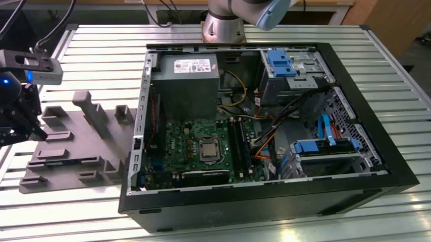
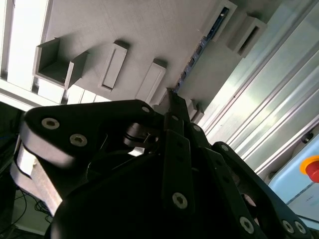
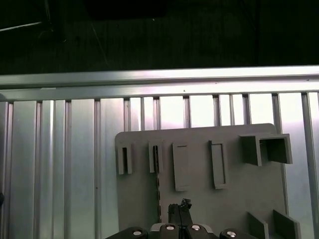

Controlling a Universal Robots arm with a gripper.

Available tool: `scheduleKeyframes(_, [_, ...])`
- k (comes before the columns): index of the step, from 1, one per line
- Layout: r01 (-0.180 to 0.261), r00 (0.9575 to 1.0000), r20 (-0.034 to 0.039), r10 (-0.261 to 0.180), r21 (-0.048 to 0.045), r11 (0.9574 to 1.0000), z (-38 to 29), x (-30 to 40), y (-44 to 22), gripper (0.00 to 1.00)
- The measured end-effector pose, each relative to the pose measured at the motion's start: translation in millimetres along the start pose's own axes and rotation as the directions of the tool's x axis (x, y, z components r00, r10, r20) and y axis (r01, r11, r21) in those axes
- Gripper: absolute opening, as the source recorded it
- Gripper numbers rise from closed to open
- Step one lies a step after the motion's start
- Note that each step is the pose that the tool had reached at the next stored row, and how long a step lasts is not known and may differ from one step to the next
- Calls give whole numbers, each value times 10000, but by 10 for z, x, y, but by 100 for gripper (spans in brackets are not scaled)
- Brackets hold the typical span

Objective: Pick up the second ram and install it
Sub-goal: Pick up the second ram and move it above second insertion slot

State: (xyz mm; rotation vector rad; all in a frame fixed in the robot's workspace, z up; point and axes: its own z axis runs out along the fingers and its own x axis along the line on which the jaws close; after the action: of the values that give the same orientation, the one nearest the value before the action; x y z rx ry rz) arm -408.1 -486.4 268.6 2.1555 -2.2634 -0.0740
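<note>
Second ram (image 3: 158,186) stands on edge in the grey tray (image 3: 234,199), ungrasped. The tool (image 3: 179,213) hangs just beside it; it is clenched shut on nothing. Pick-up stage, I'd say: gripping calls for squaring over that thin edge.

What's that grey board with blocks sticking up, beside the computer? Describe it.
The grey tray is a flat, matte, plastic-looking plate with upright blocks and slotted holders. It lies on the slatted metal table, at the exterior view's left of the open computer case. A memory stick stands on edge in its holders; the gripper hangs above the tray.
</note>
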Motion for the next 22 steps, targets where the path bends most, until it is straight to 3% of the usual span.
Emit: scheduleKeyframes(22, [31, 10000, 3, -31, -2, 10000, 226, 40, -11, 11])
